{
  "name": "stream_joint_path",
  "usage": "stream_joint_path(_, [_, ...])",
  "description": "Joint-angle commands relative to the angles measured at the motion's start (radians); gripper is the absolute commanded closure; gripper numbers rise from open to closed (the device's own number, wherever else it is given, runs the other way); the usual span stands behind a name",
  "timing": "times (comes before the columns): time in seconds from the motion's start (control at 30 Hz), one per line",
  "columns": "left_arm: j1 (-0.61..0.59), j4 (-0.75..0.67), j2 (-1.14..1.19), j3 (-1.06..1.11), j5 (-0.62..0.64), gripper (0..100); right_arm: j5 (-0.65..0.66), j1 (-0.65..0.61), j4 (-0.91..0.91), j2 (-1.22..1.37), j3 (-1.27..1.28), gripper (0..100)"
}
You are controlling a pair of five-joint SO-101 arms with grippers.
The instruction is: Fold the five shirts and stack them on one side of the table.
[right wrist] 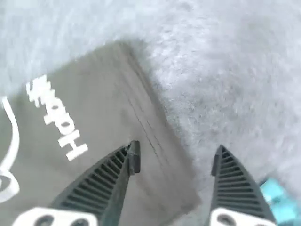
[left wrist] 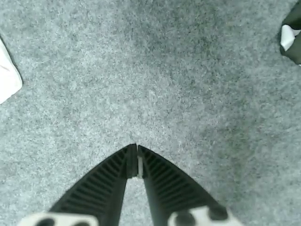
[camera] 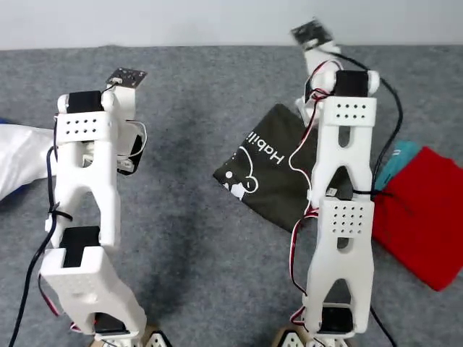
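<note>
Dark shirt (camera: 271,173) centre right of your high view on the grey counter (camera: 195,108), your right jaws wide above its edge, left jaws closed, red shirt (camera: 427,217) at right edge, white shirt (camera: 18,155) at left edge.

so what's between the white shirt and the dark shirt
Bare grey mat, seen in the left wrist view between the white shirt and the dark shirt.

Surface: table (camera: 195,275) was covered in a grey, speckled, felt-like mat (left wrist: 188,70), its nap fine and even | Backdrop: a plain pale wall (camera: 181,22) ran along the table's far edge | Light: was diffuse, from above, leaving soft shadows on the mat
</note>
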Motion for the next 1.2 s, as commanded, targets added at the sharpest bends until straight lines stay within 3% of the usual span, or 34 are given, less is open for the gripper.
stream_joint_path(0.0, [-0.006,0.028,-0.06,-0.004,-0.002,99,-0.129,0.004,0.042,-0.021,-0.057,73.1])
stream_joint_path(0.27, [-0.006,0.028,-0.055,-0.004,-0.005,99,-0.361,-0.002,0.044,-0.156,0.046,73.0])
stream_joint_path(0.6, [-0.006,0.028,-0.052,-0.004,-0.006,99,-0.598,-0.085,0.036,-0.601,0.766,72.9])
stream_joint_path(0.93, [-0.006,0.028,-0.052,-0.004,-0.006,99,-0.783,-0.093,0.022,-0.455,0.864,65.5])
stream_joint_path(1.17, [-0.006,0.028,-0.052,-0.004,-0.006,99,-0.809,-0.091,-0.05,-0.294,0.862,65.3])
